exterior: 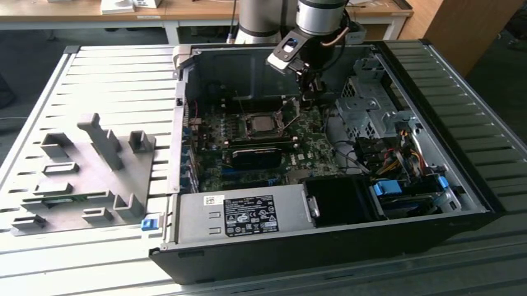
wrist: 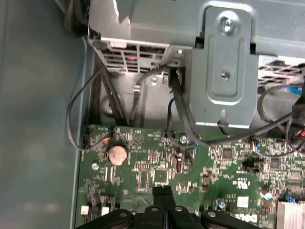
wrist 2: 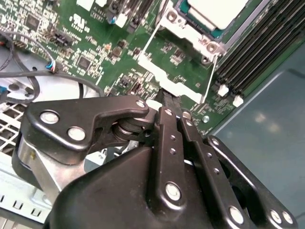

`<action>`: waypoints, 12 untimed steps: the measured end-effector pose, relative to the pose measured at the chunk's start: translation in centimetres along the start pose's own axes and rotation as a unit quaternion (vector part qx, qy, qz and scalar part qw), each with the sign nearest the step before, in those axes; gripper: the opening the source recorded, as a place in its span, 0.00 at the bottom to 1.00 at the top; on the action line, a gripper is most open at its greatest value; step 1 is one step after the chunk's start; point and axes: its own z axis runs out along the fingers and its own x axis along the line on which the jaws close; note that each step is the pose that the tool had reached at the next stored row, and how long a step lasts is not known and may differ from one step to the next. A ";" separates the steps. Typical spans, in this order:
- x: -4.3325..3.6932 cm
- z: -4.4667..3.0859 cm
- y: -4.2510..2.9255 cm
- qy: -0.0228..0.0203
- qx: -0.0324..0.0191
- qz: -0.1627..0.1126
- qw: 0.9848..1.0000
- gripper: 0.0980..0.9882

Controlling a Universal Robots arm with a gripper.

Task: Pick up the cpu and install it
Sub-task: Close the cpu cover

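The cpu, a small square chip with a silver-grey top, lies in the socket on the green motherboard inside the open computer case. In the second wrist view the cpu sits within the metal socket frame, with thin wire levers beside it. My gripper hangs over the board, to the exterior view's right of the socket and apart from the chip. Its black fingertips are pressed together with nothing between them; the second wrist view shows the same shut fingertips just above the board.
A grey fixture plate with upright blocks lies left of the case in the exterior view. Within the case are a power supply, a metal drive cage, loose cables, memory slots and a coin battery.
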 end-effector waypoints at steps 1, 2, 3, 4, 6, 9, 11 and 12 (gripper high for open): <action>0.01 0.00 -0.14 0.000 0.000 0.000 1.000 0.01; 0.02 0.00 -0.28 0.000 0.000 0.000 1.000 0.01; 0.03 0.00 -0.41 0.000 0.000 0.000 1.000 0.01; 0.04 0.00 -0.55 0.000 0.000 0.000 1.000 0.01; 0.06 0.00 -0.82 0.000 0.000 0.000 1.000 0.01; 0.08 0.05 -1.15 0.000 0.000 0.000 1.000 0.01; 0.09 0.09 -1.34 0.000 0.000 0.000 1.000 0.01; 0.10 0.10 -1.45 0.000 0.000 0.000 1.000 0.01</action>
